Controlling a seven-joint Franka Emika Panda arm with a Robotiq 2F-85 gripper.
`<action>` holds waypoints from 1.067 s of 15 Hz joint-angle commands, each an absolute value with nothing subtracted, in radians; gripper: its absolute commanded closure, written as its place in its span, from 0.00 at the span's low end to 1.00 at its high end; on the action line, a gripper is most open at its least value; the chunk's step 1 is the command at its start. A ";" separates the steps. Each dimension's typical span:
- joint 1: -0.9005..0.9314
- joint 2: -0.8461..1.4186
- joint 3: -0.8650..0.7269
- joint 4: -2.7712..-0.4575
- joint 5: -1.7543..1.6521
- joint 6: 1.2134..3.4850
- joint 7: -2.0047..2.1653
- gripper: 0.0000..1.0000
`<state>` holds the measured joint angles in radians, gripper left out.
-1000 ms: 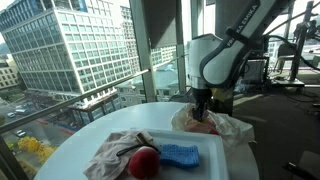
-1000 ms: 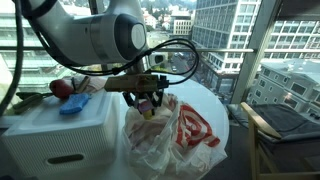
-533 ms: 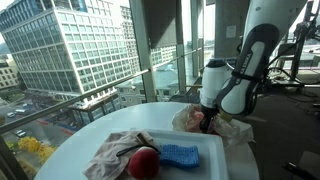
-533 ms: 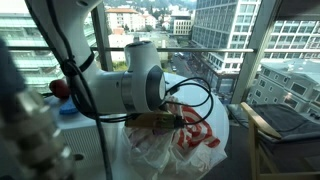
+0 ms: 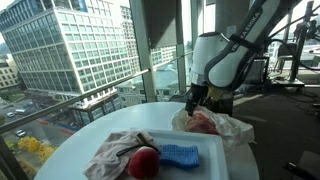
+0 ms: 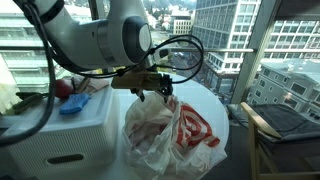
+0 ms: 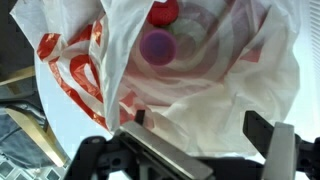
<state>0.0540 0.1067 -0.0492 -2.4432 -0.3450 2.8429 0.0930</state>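
Nearest in an exterior view, a red apple [image 5: 143, 162], a blue sponge [image 5: 180, 155] and a crumpled cloth [image 5: 113, 152] lie on a white box [image 5: 210, 162]. At about two o'clock from them the plastic bag [image 5: 226, 126] slumps on the round table [image 5: 110, 125]. The gripper [image 5: 193, 101] hangs just over the bag's mouth, jaws spread wide and empty (the wrist view shows a purple-capped thing [image 7: 156, 45] and a red one [image 7: 163, 12] inside, probably propping the limp film open). There is free room overhead and toward nine o'clock, and the window glass [image 5: 100, 60] closes the far side.

Windows: floor-to-ceiling windows [image 5: 130, 60], bright daylight, office towers [image 5: 60, 45] outside | Furniture: round white table [image 5: 85, 135] near; possibly a wooden chair [image 6: 285, 122] right
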 commanded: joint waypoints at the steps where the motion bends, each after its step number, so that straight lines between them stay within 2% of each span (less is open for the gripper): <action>1: 0.086 -0.071 0.076 -2.494 -0.074 2.725 -0.098 0.00; 5: 0.185 -0.092 0.127 -2.401 0.224 2.495 -0.328 0.00; 11: 0.211 -0.069 0.149 -2.296 0.194 2.109 -0.391 0.00; 13: 0.219 -0.051 0.161 -2.289 0.178 2.068 -0.430 0.00; 16: 0.231 -0.018 0.189 -2.312 0.142 2.152 -0.446 0.00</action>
